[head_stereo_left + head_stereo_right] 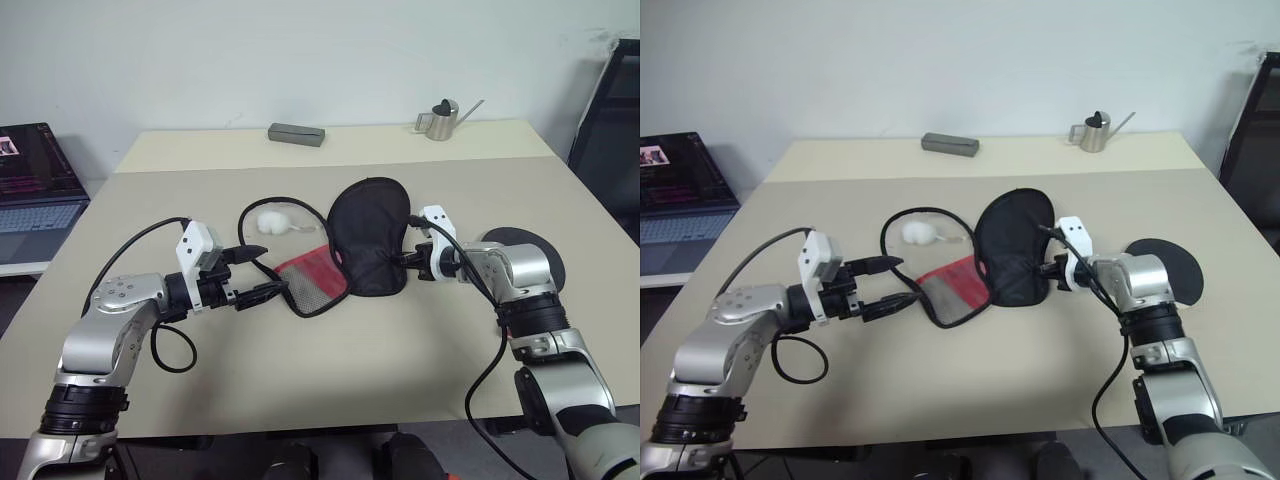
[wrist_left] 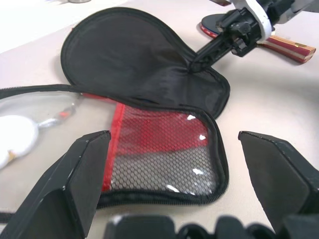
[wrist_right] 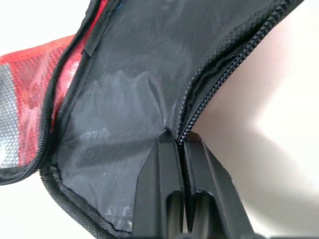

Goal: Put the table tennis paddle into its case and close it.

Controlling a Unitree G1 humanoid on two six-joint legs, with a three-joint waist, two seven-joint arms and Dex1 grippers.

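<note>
Both arms reach in over the bench. On it the case lies unzipped, its black flap pinched at the zip edge by the right gripper, jaws closed on fabric. Behind that arm the paddle rests flat. At the mesh pocket the left gripper has its jaws wide. Best, I judge, to lift the flap gently while the left steadies the pocket.
</note>
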